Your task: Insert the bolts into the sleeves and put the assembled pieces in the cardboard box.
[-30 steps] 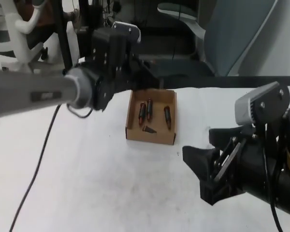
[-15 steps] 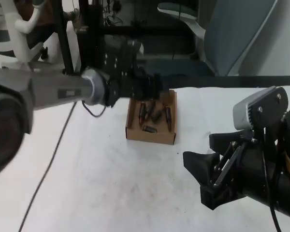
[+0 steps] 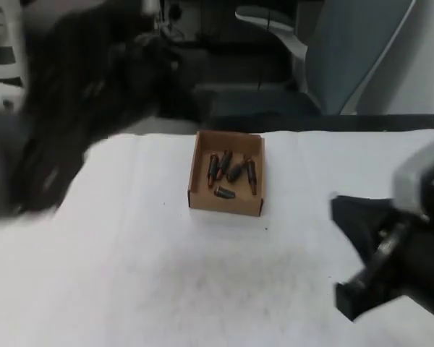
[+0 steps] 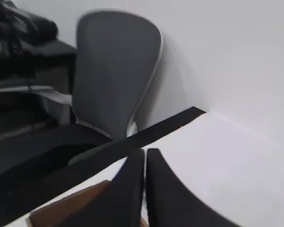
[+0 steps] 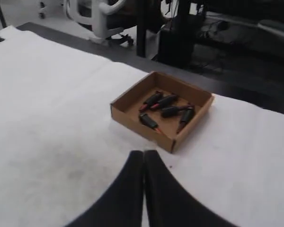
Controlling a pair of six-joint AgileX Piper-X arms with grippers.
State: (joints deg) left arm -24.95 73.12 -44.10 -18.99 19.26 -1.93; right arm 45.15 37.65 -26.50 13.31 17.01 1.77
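Inside the brown cardboard box lie perhaps five dark, red-tipped assembled pieces; boxing looks finished. Both my left gripper and right gripper are pinched together, empty; next I'd park clear.

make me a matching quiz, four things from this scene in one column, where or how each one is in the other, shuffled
1. cardboard box
2. assembled pieces
3. right gripper
4. chair

A. shut, holding nothing
B. past the cover's far edge
C. standing on the white cover
D. lying inside the box

Pairs: 1-C, 2-D, 3-A, 4-B
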